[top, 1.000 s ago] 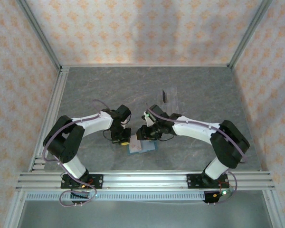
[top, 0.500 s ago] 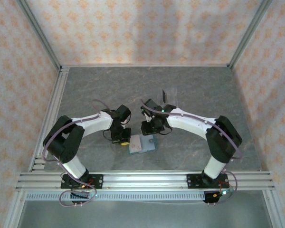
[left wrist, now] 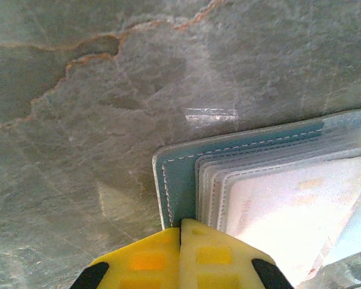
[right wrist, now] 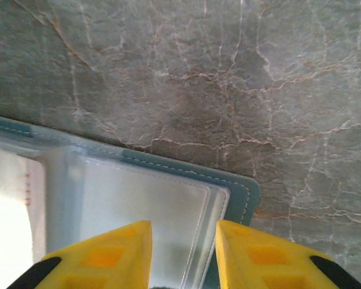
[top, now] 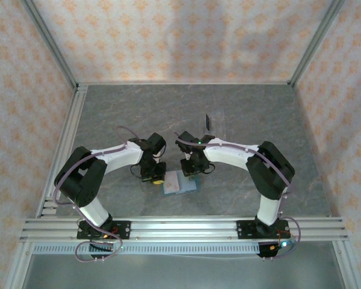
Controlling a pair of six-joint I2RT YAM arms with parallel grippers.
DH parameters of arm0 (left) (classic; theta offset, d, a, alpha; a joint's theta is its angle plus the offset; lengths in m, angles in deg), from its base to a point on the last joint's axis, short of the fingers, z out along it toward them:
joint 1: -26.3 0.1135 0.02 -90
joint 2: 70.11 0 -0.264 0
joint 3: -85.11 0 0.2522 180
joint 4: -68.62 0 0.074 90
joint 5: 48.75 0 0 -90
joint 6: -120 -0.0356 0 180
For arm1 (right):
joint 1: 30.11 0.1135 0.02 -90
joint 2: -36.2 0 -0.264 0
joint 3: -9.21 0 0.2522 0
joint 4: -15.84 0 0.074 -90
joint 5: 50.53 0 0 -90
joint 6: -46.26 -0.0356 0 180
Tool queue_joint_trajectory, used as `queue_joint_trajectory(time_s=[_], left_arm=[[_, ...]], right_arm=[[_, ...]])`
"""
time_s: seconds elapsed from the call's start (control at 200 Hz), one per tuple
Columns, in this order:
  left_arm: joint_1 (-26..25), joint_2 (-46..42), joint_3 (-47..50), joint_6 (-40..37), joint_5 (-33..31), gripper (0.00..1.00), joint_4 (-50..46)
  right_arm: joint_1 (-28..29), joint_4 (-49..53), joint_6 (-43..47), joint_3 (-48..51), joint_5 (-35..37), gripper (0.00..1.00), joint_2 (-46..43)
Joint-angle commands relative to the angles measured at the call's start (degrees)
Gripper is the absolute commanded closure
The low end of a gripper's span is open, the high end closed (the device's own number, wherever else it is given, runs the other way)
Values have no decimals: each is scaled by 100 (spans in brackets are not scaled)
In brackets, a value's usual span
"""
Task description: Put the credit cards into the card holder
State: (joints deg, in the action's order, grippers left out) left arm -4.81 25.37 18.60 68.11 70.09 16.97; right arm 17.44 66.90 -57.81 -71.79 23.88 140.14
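With the shut left gripper (left wrist: 180,224) pinning the left edge of the open card holder (top: 182,183), mid near edge of the table (top: 108,114), lower the narrowly parted, empty right gripper (right wrist: 182,227) onto the right part of the holder.

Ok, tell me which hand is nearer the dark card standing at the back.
Right. The right hand hovers over the card holder in front of the dark card; the left hand sits at the holder's left edge, farther off.

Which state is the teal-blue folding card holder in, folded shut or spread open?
Spread open: the teal-blue folding card holder lies flat on the grey marbled table, its clear inner pockets facing up.
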Motion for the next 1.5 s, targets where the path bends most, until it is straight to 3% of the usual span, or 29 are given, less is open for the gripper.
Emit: queue_joint_trajectory(time_s=[0.0, 0.22, 0.53, 0.946, 1.491], left_arm=[[-51, -57, 154, 92, -120, 100, -66], [-45, -46, 198, 118, -115, 100, -8], [-52, -34, 248, 103, -114, 100, 4], [-49, -28, 262, 90, -98, 100, 41], [-63, -32, 164, 100, -44, 100, 10]], right_arm=[[134, -62, 21, 165, 343, 67, 45], [347, -50, -11, 220, 627, 72, 217], [395, 179, -104, 171, 852, 100, 48], [400, 755, -54, -409, 905, 100, -347], [413, -103, -659, -501, -870, 100, -304]])
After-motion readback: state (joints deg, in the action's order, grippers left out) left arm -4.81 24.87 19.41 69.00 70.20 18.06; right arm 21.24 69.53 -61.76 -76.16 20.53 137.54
